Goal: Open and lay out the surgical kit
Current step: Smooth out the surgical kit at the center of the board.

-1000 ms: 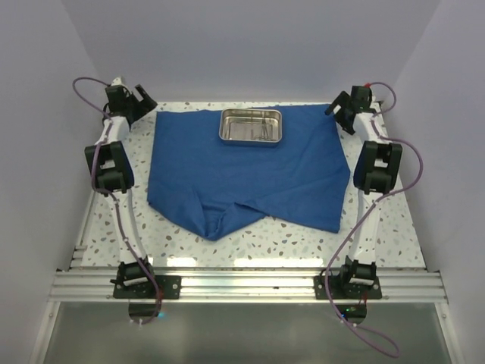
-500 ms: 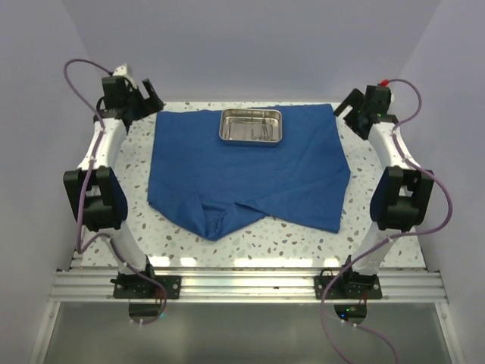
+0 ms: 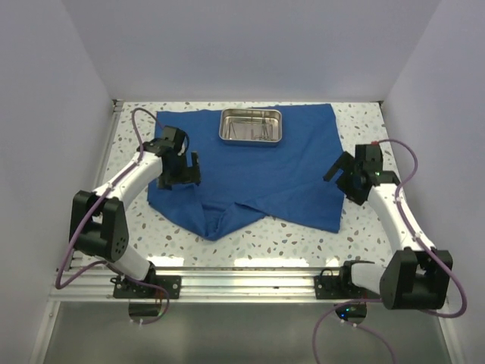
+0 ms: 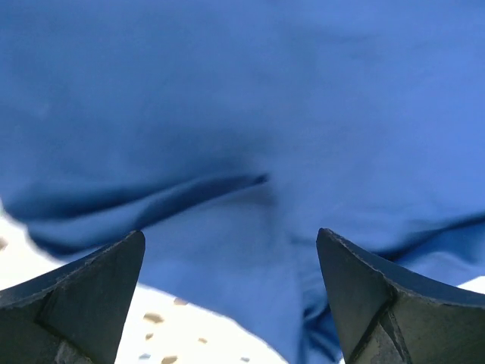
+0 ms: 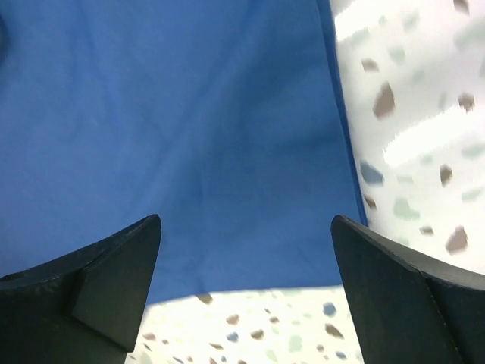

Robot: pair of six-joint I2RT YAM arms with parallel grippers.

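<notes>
Blue cloth wrap (image 3: 250, 171), near edge folded — left gripper (image 3: 182, 177), right gripper (image 3: 339, 168) both spread.

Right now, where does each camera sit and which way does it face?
Top external: above and behind the bases, looking down on table, blue cloth and steel tray; both arms show.
Left wrist: on the left arm, faces down at folded cloth; the open left end effector shows.
Right wrist: on the right arm, faces down at cloth's right edge; the open right end effector shows.
Shared: all three see the cloth.
</notes>
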